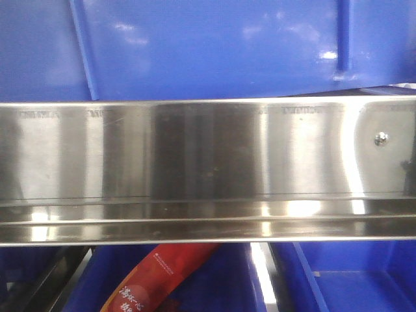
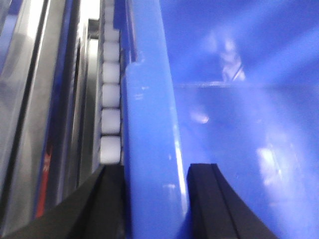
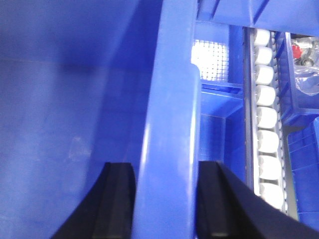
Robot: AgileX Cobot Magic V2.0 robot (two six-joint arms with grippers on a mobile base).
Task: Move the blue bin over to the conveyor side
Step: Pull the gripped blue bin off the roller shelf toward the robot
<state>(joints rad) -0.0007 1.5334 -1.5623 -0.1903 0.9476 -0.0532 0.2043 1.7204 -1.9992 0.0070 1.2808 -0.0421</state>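
The left hand point(image 2: 155, 199) and right hand point(image 3: 167, 199) each look clamped on the rim of the bin point(image 2: 149, 114), one finger inside and one outside, so the grasp seems done and the move itself is left. Past the rim run white rollers point(image 2: 110, 99). Farther off, the bin shows above a steel rail point(image 1: 208, 156), but no conveyor is in view and the bin's top is cut off.

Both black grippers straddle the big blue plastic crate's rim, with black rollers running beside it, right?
Nearly. The small cylindrical rollers are white, not black; both wrist views show it. The left gripper and right gripper do straddle the rim of the large blue plastic crate.
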